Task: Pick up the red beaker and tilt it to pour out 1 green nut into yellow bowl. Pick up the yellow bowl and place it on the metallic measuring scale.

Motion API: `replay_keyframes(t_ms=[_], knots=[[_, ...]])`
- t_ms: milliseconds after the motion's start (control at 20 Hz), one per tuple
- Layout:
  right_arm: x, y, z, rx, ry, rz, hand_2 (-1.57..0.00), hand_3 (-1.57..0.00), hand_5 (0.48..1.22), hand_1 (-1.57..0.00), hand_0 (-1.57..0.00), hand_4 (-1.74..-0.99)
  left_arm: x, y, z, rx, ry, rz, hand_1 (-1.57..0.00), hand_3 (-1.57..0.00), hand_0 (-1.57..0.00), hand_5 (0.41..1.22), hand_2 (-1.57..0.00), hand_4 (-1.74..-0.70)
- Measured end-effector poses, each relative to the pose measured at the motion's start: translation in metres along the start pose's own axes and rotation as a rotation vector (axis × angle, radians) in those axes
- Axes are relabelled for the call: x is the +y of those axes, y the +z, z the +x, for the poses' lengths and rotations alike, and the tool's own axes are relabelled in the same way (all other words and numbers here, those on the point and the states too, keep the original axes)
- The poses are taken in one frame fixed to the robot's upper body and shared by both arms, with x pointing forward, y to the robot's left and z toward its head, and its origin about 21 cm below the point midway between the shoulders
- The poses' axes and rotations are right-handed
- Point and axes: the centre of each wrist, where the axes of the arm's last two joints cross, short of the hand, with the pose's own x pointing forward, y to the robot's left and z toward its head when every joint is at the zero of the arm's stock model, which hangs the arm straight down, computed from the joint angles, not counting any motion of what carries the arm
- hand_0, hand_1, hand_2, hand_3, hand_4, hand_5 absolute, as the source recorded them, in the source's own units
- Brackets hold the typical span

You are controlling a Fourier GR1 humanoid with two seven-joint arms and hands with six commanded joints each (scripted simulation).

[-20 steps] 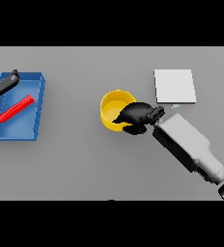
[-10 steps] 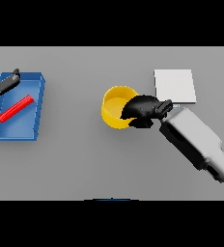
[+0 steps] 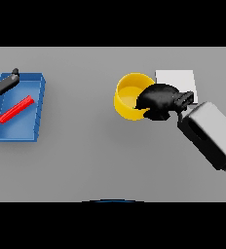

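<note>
Worktop (image 3: pixel 110 160): the yellow bowl (image 3: pixel 127 99) now sits closer to the metallic measuring scale (image 3: pixel 176 80) than a second ago, just left of it and apparently lifted, so the transfer is under way. Right robot hand (image 3: pixel 159 99) grips the bowl's right rim. Far left of the scale, the left robot hand (image 3: pixel 3 85) idles over a blue tray (image 3: pixel 37 112); its fingers are unclear.
</note>
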Motion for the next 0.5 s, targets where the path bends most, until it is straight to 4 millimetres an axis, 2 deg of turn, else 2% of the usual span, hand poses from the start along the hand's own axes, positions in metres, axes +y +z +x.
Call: replay_keyframes(t_ms=[200, 500], knots=[[-0.016, 0.016, -0.014, 0.046, 0.048, -0.064, -1.57, -1.33, 1.221, -1.57, -1.57, -1.72, 0.004, 0.002, 0.0, -0.011, 0.0, 0.009, 0.0, 0.0, 0.0, 0.741, 0.0, -0.81], [-0.019, 0.024, -0.059, 0.175, 0.009, -0.122, -1.57, -1.22, 1.221, -1.57, -1.57, -1.72, 0.005, 0.007, 0.003, 0.018, -0.016, 0.013, 0.0, 0.0, 0.0, 0.743, 0.0, -0.81]])
